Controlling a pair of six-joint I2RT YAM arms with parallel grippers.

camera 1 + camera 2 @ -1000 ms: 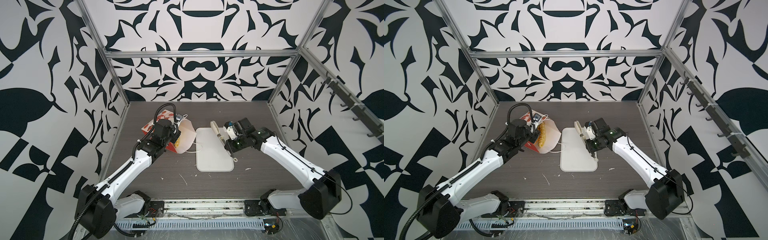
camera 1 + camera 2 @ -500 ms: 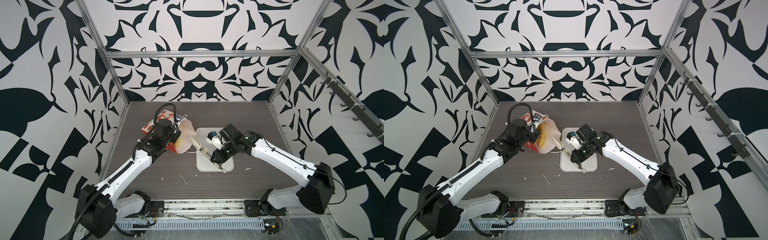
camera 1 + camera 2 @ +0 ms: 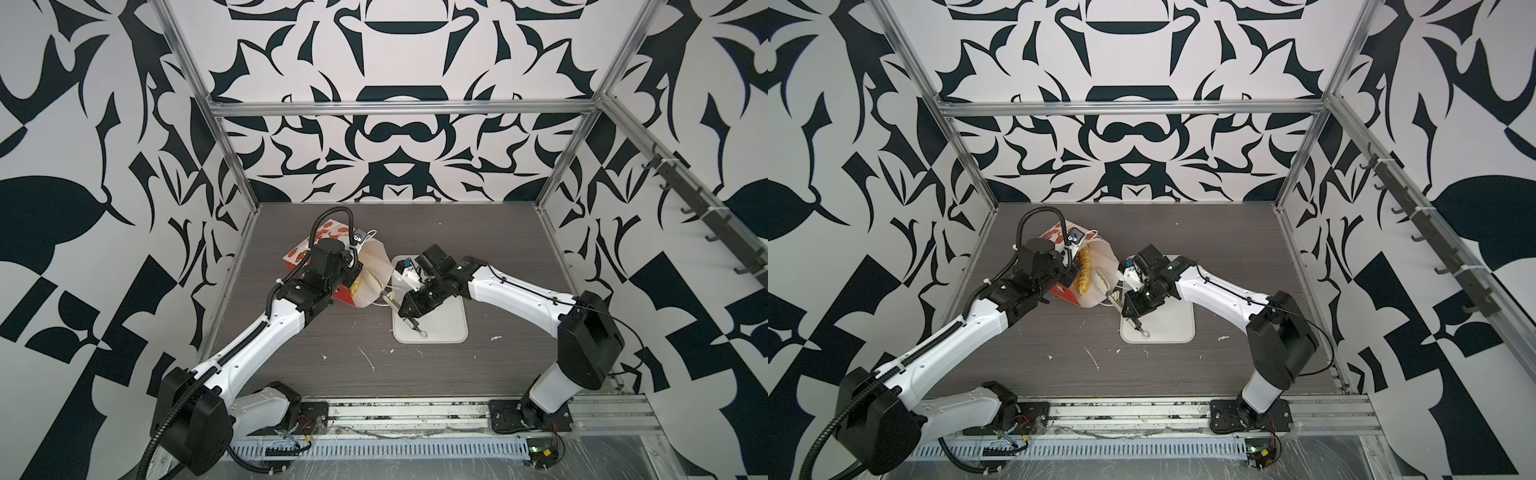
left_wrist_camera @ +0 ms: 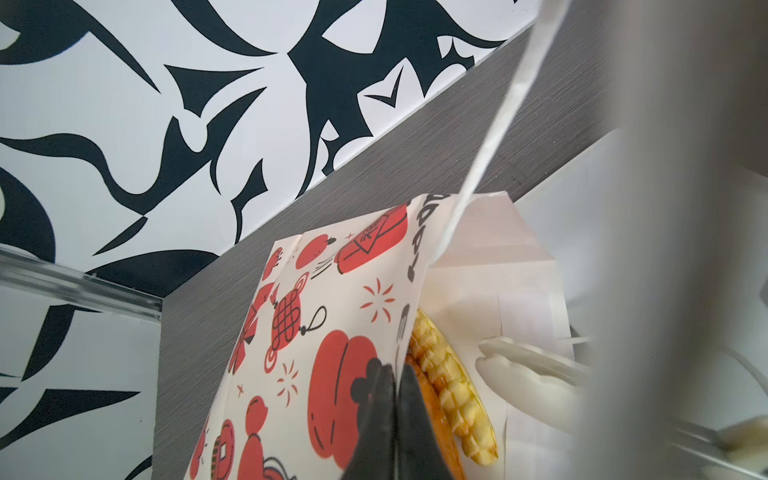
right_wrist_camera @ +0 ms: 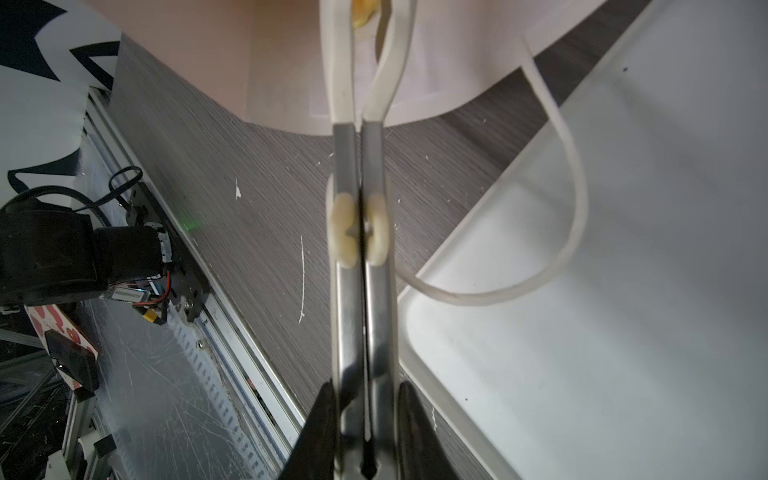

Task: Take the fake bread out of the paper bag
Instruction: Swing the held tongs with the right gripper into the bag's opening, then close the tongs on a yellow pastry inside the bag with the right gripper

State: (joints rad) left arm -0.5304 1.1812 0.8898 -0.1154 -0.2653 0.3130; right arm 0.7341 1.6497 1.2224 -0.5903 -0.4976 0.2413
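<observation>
Right now I'm reaching in: my left gripper [image 4: 395, 382] pinches the paper bag [image 4: 332, 291] rim. My right gripper [image 5: 365, 399] clamps the tongs [image 5: 349, 166], which are squeezed nearly closed with their tips inside the mouth. They do not yet hold the fake bread [image 4: 453, 386] lying inside. Next I'd let the tongs open, reach deeper and close them on the bread, then draw out toward the white tray [image 5: 623, 332].

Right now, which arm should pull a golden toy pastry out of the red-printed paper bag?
Right. The right gripper is shut on metal tongs, cream tips inside the red-printed paper bag; the left gripper is pinching the bag's rim.
</observation>
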